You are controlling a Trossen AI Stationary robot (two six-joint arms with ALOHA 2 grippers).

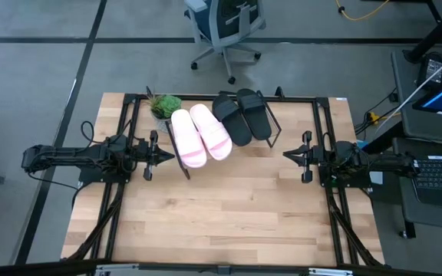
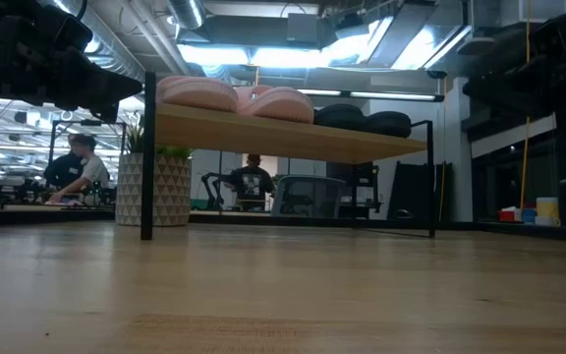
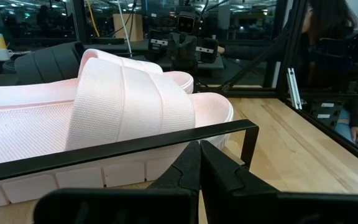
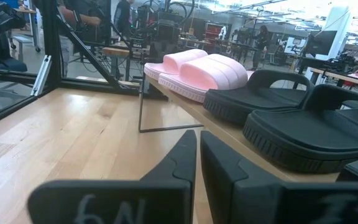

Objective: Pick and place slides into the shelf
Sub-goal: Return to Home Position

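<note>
All 4 sandals are seen on the slanted light-wood shelf (image 2: 293, 140). The 2 pale pink slide sandals (image 1: 198, 135) with wide ribbed straps are laid side by side at the end nearer the small potted green plant (image 1: 164, 105). The 2 black slide sandals (image 1: 236, 123) are set beside them at the other end, nearer the right arm. No sandal is seen on the pale wooden table (image 1: 229, 215). The placing is judged complete, and only the return of the arms to rest is left.

The left gripper (image 1: 170, 156) is held raised at the left side of the table, its jaws pressed together on nothing. Its tip is just short of the shelf's thin black wire frame (image 3: 135, 144) and the nearest pink sandal. The right gripper (image 1: 287, 155) is held at the right side, jaws likewise together and empty, near the black pair's end of the shelf but apart from it.

For the return to be done well, each arm should be drawn straight back along its own line, away from the shelf, before any lift or swing is made. A sideways sweep by the left arm could catch the wire frame, and the slanted board could be jolted so that sandals slip. The jaws are best held together so that nothing is snagged.
</note>
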